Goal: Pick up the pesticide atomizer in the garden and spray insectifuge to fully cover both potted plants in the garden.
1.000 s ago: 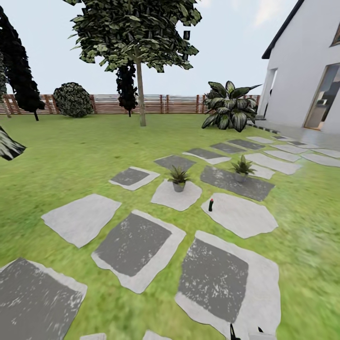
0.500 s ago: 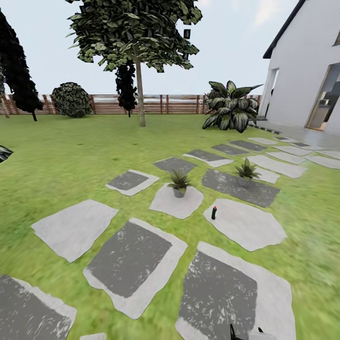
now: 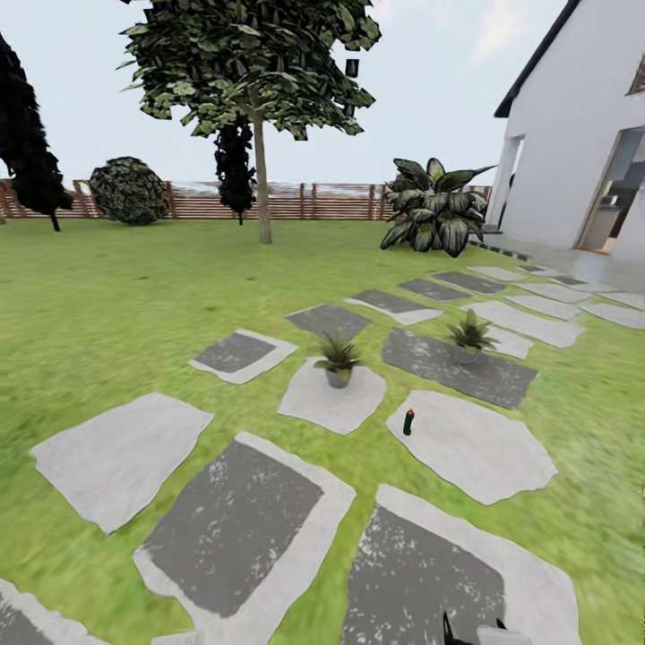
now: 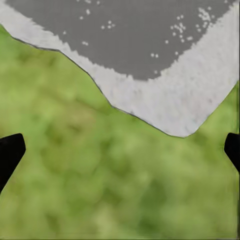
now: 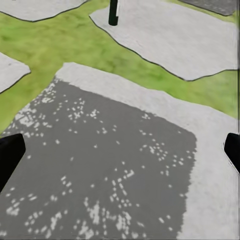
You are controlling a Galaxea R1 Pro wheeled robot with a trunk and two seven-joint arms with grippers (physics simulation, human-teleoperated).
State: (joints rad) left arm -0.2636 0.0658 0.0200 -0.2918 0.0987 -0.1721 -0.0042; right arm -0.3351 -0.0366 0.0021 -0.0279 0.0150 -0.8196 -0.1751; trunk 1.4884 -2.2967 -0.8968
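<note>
Both hands spread | pesticide atomizer (image 3: 408, 422) upright on stone, ahead of right hand (image 5: 120, 150)

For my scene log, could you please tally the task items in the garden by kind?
Potted plants: 2, one on a pale stone, one on a dark stone
Pesticide atomizer: 1, upright on a pale stone
Total: 3

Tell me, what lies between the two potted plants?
In the head view, between the potted plants lies a strip of grass and a dark stepping stone.
</note>
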